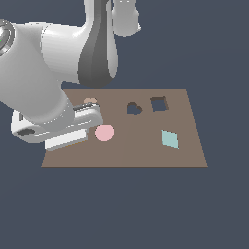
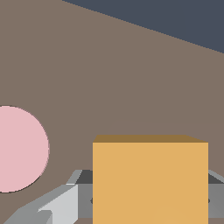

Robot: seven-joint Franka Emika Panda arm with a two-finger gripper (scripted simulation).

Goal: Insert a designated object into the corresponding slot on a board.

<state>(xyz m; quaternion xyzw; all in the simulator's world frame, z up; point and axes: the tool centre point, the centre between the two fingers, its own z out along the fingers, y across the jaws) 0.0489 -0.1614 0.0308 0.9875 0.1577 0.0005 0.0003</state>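
While the white, glossy robot arm fills the exterior view's left, its pincer sits low over the near-left part of the flat brown board. In the wrist view the pincer is clamped on the orange square tile: grey finger pads press against both of its side edges. That tile has a smooth, matte face, a slightly darker top edge and straight, crisp corners. From outside, the arm hides it completely.

Going from the exterior view's left to its right, a small tan piece peeks out just behind the pincer, mostly covered by the wrist. Just beside the pincer, on the side toward the board's middle, lies a flat pink disc, round and evenly coloured; the wrist view shows the same pink disc lying on the board next to the held tile, not touching it. Farther from the pincer is a dark heart-shaped hole cut through the board. Just past it is the dark square slot with a lighter rim, well apart from the pincer and the tile. Nearer the camera than the slot lies a teal diamond tile, flat and pale.

All surfaces are plain and untextured. No writing, label or brand mark can be read on anything.
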